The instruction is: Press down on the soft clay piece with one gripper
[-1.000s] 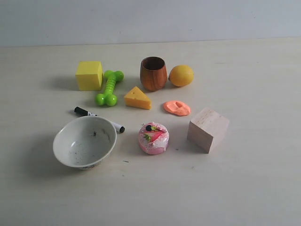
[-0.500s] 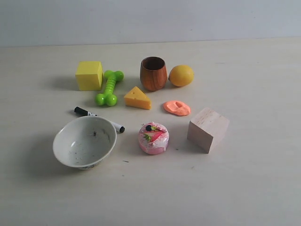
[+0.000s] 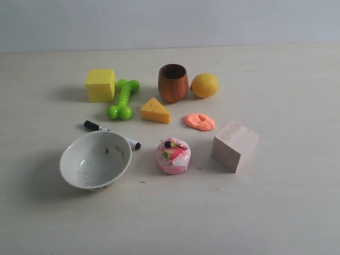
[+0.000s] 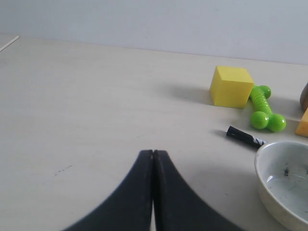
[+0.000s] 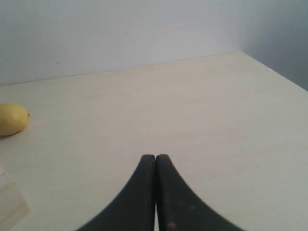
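The left gripper (image 4: pixel 153 154) is pressing its jaws together tip to tip, gripping nothing, and hanging over the bare table (image 4: pixel 72 106). Its camera is taking in the yellow cube (image 4: pixel 232 86), the green dumbbell toy (image 4: pixel 263 108), the black marker (image 4: pixel 244 136) and part of the white bowl (image 4: pixel 269 168). The right gripper (image 5: pixel 155 157) is likewise showing closed, empty jaws above bare tabletop, with the lemon (image 5: pixel 12 119) well apart from it.

In the exterior view the soft clay piece (image 3: pixel 200 121) is lying flat on the table, dented on top, with nothing touching it. It is sitting at 5 o'clock from the wooden cup (image 3: pixel 173 83), 6 o'clock from the lemon, 3 o'clock from the cheese wedge (image 3: pixel 155 111), 1 o'clock from the pink cake (image 3: pixel 173 155) and 10 o'clock from the wooden block (image 3: pixel 235 145).
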Motion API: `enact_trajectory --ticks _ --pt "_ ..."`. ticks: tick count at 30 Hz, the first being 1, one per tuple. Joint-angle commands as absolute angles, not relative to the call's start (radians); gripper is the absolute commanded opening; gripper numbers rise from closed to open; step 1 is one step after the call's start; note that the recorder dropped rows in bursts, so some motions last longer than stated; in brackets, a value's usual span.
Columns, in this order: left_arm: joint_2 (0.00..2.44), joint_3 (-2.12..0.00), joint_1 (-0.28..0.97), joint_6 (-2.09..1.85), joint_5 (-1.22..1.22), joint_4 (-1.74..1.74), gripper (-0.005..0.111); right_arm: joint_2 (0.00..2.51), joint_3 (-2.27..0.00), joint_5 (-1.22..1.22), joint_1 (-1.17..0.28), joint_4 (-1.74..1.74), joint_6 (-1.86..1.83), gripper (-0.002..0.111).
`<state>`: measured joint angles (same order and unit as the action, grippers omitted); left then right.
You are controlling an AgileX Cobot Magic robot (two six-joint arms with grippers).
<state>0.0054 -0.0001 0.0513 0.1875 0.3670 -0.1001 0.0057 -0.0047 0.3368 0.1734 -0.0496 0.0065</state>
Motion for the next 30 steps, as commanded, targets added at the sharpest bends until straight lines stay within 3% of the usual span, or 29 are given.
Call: enact_trajectory --ticks 1,30 --pt "0.000 0.000 0.048 0.185 0.360 -0.095 0.000 0.000 0.000 0.345 0.160 -0.054 0.000 0.000" --pt "0.000 0.000 0.048 0.185 0.360 -0.095 0.000 0.000 0.000 0.342 0.129 -0.052 0.000 0.000"
